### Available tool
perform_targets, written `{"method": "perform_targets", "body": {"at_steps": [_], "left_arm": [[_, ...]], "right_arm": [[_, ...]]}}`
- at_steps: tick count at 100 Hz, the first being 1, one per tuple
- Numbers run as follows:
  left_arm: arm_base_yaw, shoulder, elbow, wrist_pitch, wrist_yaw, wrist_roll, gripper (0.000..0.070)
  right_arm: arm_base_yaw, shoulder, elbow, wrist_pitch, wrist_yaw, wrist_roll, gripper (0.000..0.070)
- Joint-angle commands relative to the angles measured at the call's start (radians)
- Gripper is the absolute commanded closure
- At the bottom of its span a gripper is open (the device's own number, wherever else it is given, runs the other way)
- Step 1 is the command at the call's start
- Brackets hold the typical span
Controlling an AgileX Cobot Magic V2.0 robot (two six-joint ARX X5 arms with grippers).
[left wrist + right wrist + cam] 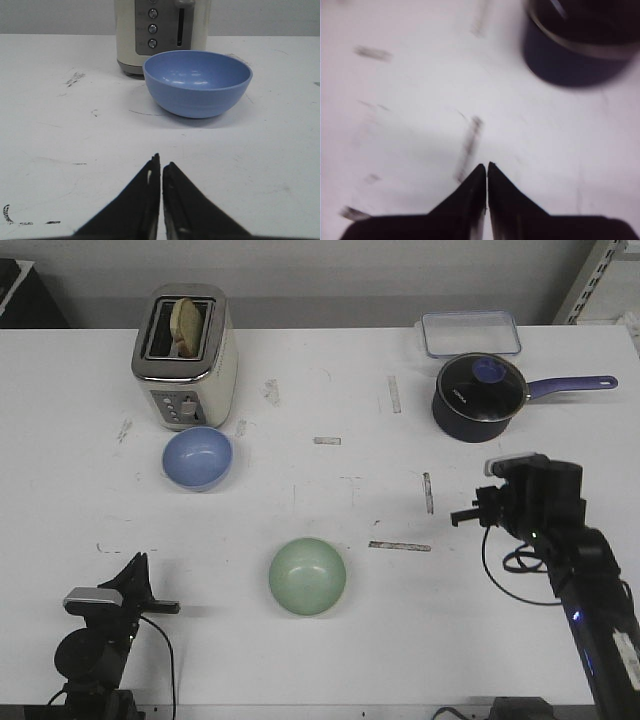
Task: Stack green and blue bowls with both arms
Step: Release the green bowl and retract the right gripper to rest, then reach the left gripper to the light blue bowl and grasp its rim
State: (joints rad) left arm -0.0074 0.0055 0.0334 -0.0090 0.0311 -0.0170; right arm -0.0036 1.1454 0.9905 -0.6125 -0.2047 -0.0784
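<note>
Bowls are seen apart on the white surface (330, 490): the blue bowl (198, 457) sits upright just in front of the toaster (184, 355), nearly touching its base; the green bowl (307, 576) sits upright nearer the front edge, toward the middle; both are seen to be empty. The left hand (161, 167) is held low at the front left, its fingers pressed together with nothing between them, pointed at the blue bowl, well short of it. The right hand (486, 169) is raised at the right, fingers likewise pressed together and empty, above bare surface near the saucepan (479, 397); a lidded clear box (470, 333) lies behind the pan.
</note>
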Motion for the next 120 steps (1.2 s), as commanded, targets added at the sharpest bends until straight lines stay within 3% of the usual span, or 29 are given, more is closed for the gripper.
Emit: {"method": "perform_targets", "body": {"at_steps": [1, 27, 38, 46, 68, 79, 96, 108, 120], "left_arm": [[0.000, 0.000, -0.021, 0.010, 0.002, -0.002, 0.0699], [0.000, 0.000, -0.021, 0.010, 0.002, -0.003, 0.0699], [0.000, 0.000, -0.021, 0.013, 0.003, -0.008, 0.0699], [0.001, 0.000, -0.021, 0.041, 0.002, -0.069, 0.0699], [0.001, 0.000, 0.058, 0.252, -0.027, -0.101, 0.0699], [0.001, 0.043, 0.205, 0.298, -0.071, -0.091, 0.0699], [0.001, 0.301, 0.539, 0.232, -0.074, 0.013, 0.0697], [0.001, 0.524, 0.799, 0.106, -0.072, 0.013, 0.0681], [0.001, 0.724, 1.023, -0.047, -0.072, 0.015, 0.0603]], "right_arm": [[-0.027, -0.070, -0.105, 0.035, 0.002, 0.000, 0.0700], [-0.060, -0.433, -0.426, 0.089, 0.021, 0.019, 0.0700], [-0.053, -0.554, -0.440, 0.122, 0.021, 0.056, 0.0700], [-0.049, -0.628, -0.440, 0.153, 0.022, 0.055, 0.0700], [-0.048, -0.713, -0.440, 0.205, 0.023, 0.007, 0.0700], [-0.047, -0.708, -0.440, 0.205, 0.022, -0.005, 0.0700], [-0.036, -0.682, -0.440, 0.208, 0.023, -0.010, 0.0700], [-0.023, -0.668, -0.441, 0.204, 0.023, -0.029, 0.0700], [-0.015, -0.666, -0.441, 0.200, 0.022, -0.031, 0.0700]]}}
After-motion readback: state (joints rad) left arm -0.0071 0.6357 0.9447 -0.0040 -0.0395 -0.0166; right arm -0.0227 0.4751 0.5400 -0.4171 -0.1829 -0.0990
